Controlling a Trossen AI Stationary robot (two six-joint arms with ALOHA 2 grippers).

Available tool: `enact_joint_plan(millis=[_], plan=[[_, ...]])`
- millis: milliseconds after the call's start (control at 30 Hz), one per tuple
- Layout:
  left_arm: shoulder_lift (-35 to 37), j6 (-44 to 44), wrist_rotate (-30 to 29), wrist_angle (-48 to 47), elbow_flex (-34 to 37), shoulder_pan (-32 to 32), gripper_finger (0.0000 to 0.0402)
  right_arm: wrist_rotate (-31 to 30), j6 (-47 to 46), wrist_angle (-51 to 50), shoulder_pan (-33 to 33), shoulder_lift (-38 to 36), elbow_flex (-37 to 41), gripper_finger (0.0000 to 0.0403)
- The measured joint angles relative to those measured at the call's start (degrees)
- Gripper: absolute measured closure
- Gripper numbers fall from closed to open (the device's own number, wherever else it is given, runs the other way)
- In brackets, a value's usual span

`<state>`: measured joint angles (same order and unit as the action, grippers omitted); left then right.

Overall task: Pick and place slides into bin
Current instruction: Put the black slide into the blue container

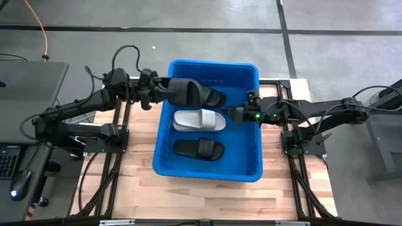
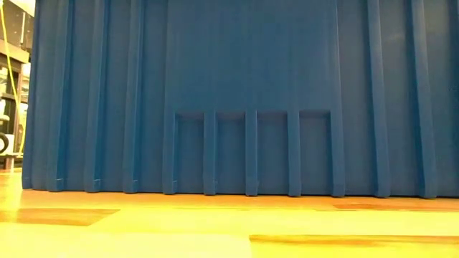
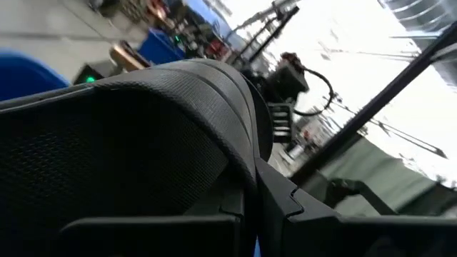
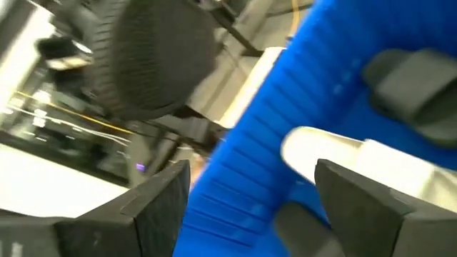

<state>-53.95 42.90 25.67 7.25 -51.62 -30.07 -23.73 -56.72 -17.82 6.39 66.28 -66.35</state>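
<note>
Black slide (image 1: 191,92) hung over the bin's (image 1: 251,169) far-left corner, clamped in the left claw (image 1: 164,88) — long axis running across the bin; the right claw (image 1: 233,114), spread and empty, waited beside the white slide (image 1: 200,120).

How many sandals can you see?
3. One black slide is held by the left hand over the far end of the bin. A white slide lies in the middle, another black one nearer. More could hide under them.
</note>
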Motion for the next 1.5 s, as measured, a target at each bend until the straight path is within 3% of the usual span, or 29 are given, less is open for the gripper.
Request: enact_joint_plan(millis=[133,500,767,1033,1300,1400,1500], plan=[[-1.5,2.4,-1.7,0.7,0.0,3.6,0.0401,-1.5,2.1,-4.1,0.0,0.0,0.0,0.0114],[-3.5,4.8,-5.4,-5.3,0.0,10.7,0.0401,-0.2,15.3,-2.5,0.0,0.7,0.0,0.0114],[-4.6,3.4,-6.2,-5.5,0.0,10.7,0.0401,-1.4,21.3,12.6,3.0,4.3,0.0,0.0109],[-6.9,2.9,-6.1,-5.6,-0.1,12.2,0.0401,-2.6,15.4,14.9,3.8,9.1,0.0,0.0109],[-7.8,4.1,-6.1,-3.7,0.0,12.5,0.0401,0.1,12.7,19.2,3.8,13.1,0.0,0.0115],[-7.8,4.0,-6.1,-4.1,0.0,12.5,0.0401,0.2,9.0,19.1,3.8,13.3,0.0,0.0139],[-7.8,3.8,-6.2,-3.8,0.0,12.5,0.0401,0.4,8.2,19.3,3.8,13.2,0.0,0.0197]])
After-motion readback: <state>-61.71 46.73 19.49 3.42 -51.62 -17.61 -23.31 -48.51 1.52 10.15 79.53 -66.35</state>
